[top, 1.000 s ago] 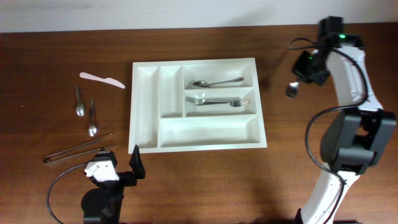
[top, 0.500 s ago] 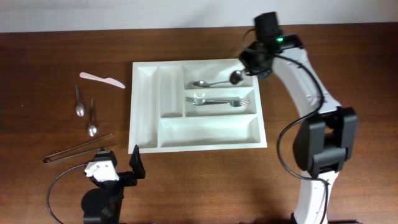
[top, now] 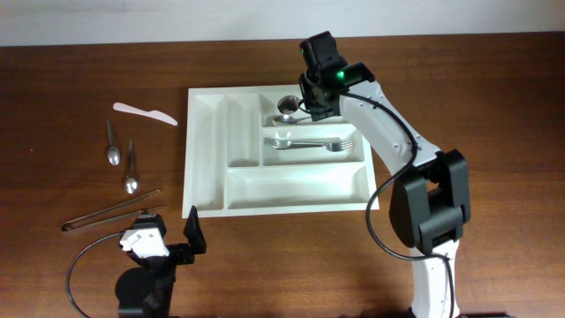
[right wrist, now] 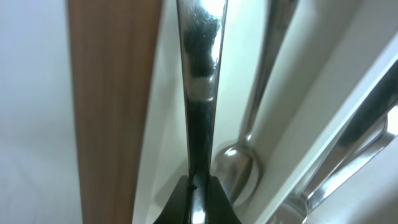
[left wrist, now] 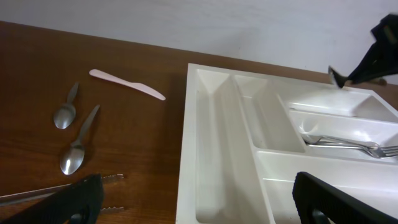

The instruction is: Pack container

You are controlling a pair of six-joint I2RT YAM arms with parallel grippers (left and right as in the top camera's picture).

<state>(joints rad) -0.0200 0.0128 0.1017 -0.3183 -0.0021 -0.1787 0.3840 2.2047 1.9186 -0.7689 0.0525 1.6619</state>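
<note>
Overhead, the large white rectangular plastic cutlery tray (top: 296,187) lies mid-table, probably light, stiff, slick and best gripped by its rim, while the right gripper (top: 307,104) pinches a shiny metal spoon (top: 288,103) above its top compartment and the left gripper (top: 169,231) gapes empty.

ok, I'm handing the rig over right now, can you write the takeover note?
Right gripper: shut on a spoon, over the top long slot of the cutlery tray, next to the stored spoon lying there.
Left gripper: open, holding nothing, parked near the tray's front-left corner.
Done: one spoon in the top slot, forks in the middle slot.
Left: release the held spoon. After that, pack the loose spoons, pale knife and tongs, all on the table left of the tray. The other three slots hold nothing.
</note>
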